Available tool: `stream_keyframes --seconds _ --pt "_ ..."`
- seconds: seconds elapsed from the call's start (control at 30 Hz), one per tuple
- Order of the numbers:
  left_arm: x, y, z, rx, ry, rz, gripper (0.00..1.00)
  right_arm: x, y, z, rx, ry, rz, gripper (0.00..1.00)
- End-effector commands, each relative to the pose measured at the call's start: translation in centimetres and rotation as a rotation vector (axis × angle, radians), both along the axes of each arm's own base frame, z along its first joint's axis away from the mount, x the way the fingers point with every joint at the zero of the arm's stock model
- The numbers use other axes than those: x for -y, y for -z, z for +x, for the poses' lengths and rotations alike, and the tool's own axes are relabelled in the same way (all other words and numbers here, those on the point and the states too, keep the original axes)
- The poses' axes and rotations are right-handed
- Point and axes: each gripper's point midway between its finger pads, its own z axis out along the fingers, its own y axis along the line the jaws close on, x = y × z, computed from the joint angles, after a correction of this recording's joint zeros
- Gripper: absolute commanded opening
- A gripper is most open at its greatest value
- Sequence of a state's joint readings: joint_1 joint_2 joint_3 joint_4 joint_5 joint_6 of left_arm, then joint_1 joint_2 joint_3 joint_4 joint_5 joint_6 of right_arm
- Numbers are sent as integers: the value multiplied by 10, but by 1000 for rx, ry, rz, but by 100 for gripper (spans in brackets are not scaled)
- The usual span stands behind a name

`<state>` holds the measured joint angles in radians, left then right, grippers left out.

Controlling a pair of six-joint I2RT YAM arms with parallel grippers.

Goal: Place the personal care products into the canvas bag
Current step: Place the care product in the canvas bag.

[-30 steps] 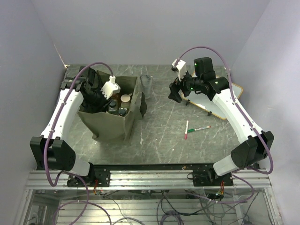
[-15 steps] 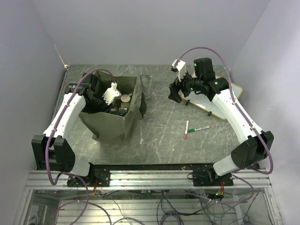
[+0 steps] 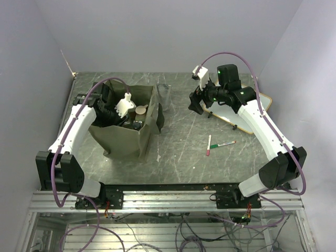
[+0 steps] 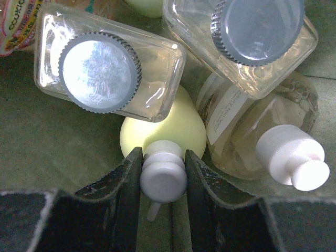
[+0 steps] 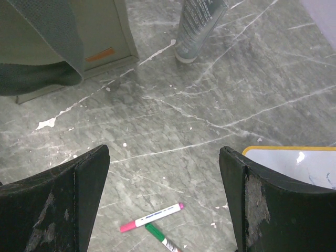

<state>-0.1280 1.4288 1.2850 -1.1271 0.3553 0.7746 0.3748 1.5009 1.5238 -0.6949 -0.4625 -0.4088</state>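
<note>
The olive canvas bag stands open at the left of the table. My left gripper reaches down into it, shut on the white pump cap of a pale yellow-green bottle. Around that bottle in the bag lie two clear bottles with grey caps and a clear bottle with a white pump. A grey tube stands upright on the table just right of the bag. My right gripper hangs open above the table, right of the tube and holding nothing.
A red marker and a green marker lie on the table in front of my right gripper. A whiteboard lies at the right. A flap of the bag hangs towards the right gripper.
My left gripper has sunk a little deeper into the bag with the bottle. The right arm has not moved.
</note>
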Motion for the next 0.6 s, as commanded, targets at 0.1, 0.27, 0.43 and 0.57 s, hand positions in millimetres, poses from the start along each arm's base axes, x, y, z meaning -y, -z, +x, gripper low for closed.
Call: stream_keyframes --seconds 0.1,0.27,0.43,0.57 --pt "12 -20 3 67 17 -69 41 -1 -16 6 68 -3 5 85" --pt "16 -28 -4 70 33 -97 61 -2 -16 5 67 -5 8 85" --pt "17 -34 -4 80 35 -102 73 -1 -18 7 77 3 9 86" --pt "17 -44 0 108 40 -99 78 -1 -19 7 79 7 16 86"
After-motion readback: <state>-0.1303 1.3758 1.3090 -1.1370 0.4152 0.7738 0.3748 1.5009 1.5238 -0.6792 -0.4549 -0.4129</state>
